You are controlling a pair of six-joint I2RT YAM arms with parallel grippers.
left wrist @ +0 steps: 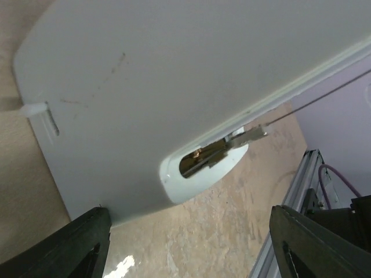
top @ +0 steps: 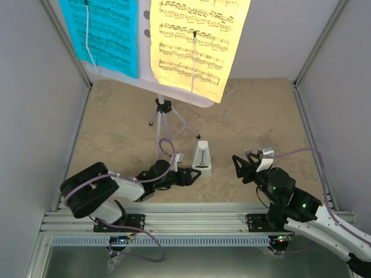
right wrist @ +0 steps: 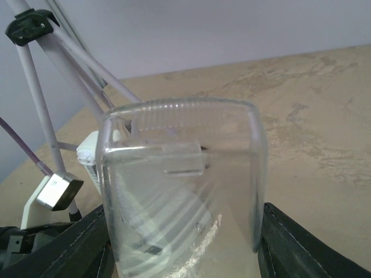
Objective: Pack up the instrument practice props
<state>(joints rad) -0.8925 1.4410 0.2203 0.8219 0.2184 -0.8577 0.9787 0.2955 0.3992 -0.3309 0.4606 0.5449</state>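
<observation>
Left wrist view, left fingers (left wrist: pixel 81 249) spread wide facing the metronome (left wrist: pixel 145 87), right fingers (right wrist: pixel 78 249) clamped on clear cover (right wrist: pixel 185 174)

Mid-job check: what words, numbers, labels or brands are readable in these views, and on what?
No text can be read anywhere.
Cyan music sheet: printed staves of notes only, too small to read.
Yellow music sheet: the same.
Small pale grey pyramid metronome: no legible marks.
Clear plastic cover: none.
</observation>
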